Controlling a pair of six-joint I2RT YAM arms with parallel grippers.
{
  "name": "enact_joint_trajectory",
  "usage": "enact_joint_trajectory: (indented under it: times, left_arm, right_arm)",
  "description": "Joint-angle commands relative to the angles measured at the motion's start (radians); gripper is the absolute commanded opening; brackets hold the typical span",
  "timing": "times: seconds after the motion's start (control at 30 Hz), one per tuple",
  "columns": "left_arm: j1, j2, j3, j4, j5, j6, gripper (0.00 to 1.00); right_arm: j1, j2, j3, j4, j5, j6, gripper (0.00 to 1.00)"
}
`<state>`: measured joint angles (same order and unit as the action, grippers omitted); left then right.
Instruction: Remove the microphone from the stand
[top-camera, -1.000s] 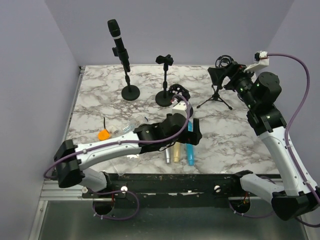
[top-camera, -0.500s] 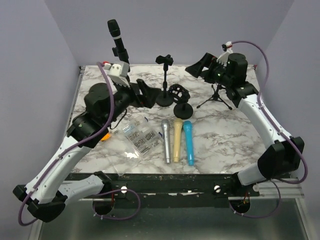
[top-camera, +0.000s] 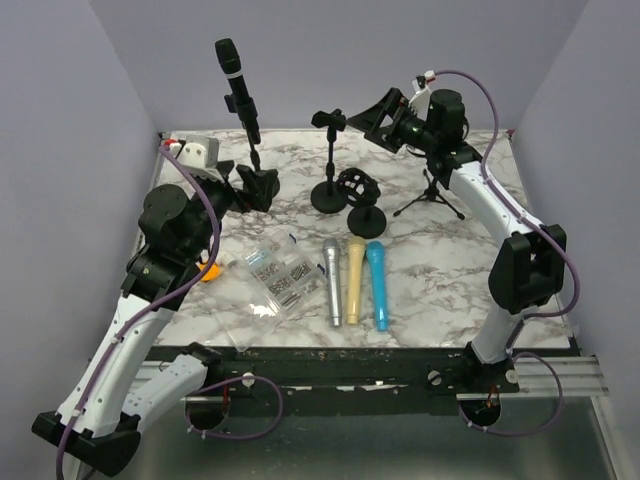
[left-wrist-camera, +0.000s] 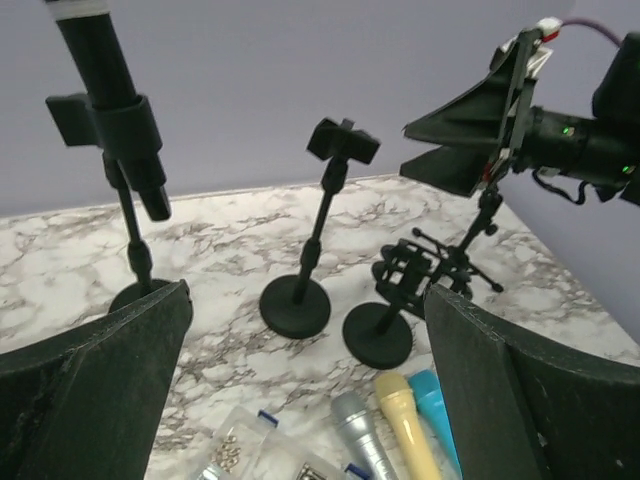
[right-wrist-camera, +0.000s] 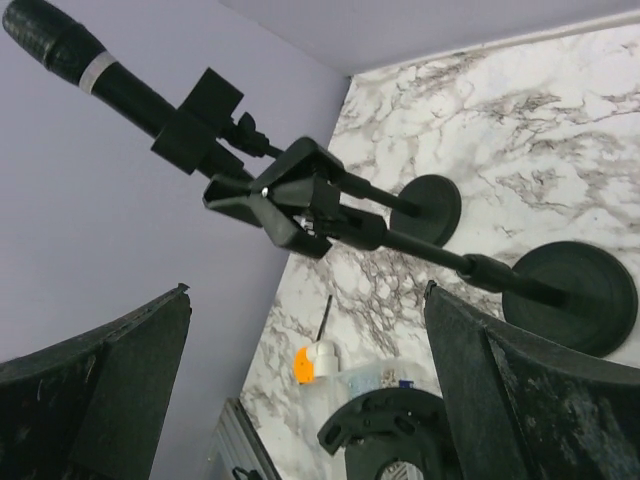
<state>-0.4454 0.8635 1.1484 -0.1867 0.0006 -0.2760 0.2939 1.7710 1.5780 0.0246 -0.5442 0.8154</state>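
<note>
The black microphone (top-camera: 232, 75) sits clipped upright in its stand (left-wrist-camera: 139, 265) at the upper left of the top view, with nothing touching it. Since half a second ago the left gripper (top-camera: 256, 187) has drawn back leftward to that stand, its fingers spread wide and empty. The right gripper (top-camera: 372, 114) has swung lower and leftward toward top centre, beside the second stand (top-camera: 328, 197), its fingers likewise apart and holding nothing.

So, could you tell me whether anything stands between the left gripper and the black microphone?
Nothing visible does: the open left gripper sits high beside the stand, the black microphone clipped in it, open air between.
</note>
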Motion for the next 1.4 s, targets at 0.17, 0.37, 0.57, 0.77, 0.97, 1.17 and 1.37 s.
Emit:
enact_joint_trajectory:
  times: [0.17, 0.37, 0.57, 0.77, 0.97, 1.17, 1.37]
  left_arm:
    - [0.031, -0.024, -0.119, 0.143, 0.028, 0.120, 0.98]
    - [0.064, -0.005, -0.116, 0.144, 0.028, 0.125, 0.98]
    - [0.097, -0.017, -0.130, 0.165, 0.042, 0.114, 0.98]
    - [0.118, -0.012, -0.130, 0.173, 0.084, 0.087, 0.98]
    - [0.139, -0.008, -0.130, 0.178, 0.110, 0.065, 0.98]
    - [0.151, 0.000, -0.130, 0.181, 0.132, 0.051, 0.98]
    - [0.161, 0.011, -0.127, 0.182, 0.148, 0.036, 0.97]
  right_arm:
    - [0.034, 0.135, 0.130, 0.053, 0.051, 0.101, 1.00]
    - [0.060, 0.163, 0.144, 0.078, 0.097, 0.123, 0.99]
    - [0.069, 0.197, 0.178, 0.084, 0.122, 0.138, 0.99]
    - [0.070, 0.206, 0.183, 0.082, 0.161, 0.147, 0.97]
    - [0.069, 0.233, 0.191, 0.086, 0.162, 0.150, 0.83]
    - [0.069, 0.257, 0.195, 0.077, 0.146, 0.144, 0.76]
    - [0.069, 0.239, 0.143, 0.063, 0.180, 0.118, 0.73]
